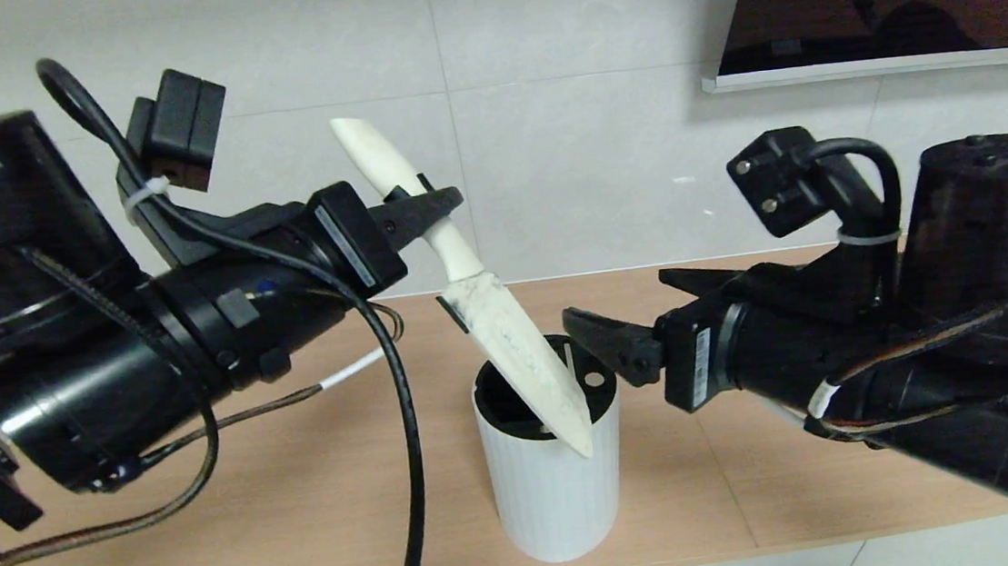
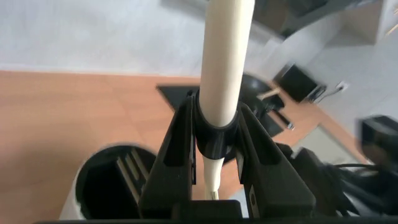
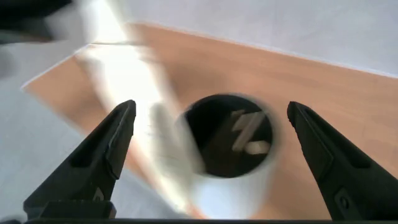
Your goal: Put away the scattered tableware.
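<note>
**Knife held over the holder**

We see a white ribbed holder (image 1: pixel 554 488) standing upright on the wooden counter (image 1: pixel 304 501). Its dark mouth is open. Inside we see a few pale, thin shapes, and we cannot tell what they are.

The left gripper (image 1: pixel 425 212) sits above the holder and to its left. Its fingers are closed tightly around the cream handle of a white knife (image 1: pixel 459 264). The knife hangs slanted, handle up and point down. In the head view its blade crosses the holder's mouth and its tip shows against the near outer wall. We cannot tell whether the blade touches the rim.

The right gripper (image 1: pixel 620 300) is just right of the holder, level with its rim. Its fingers are spread wide with nothing between them, and in the right wrist view they frame the holder's mouth.
</note>
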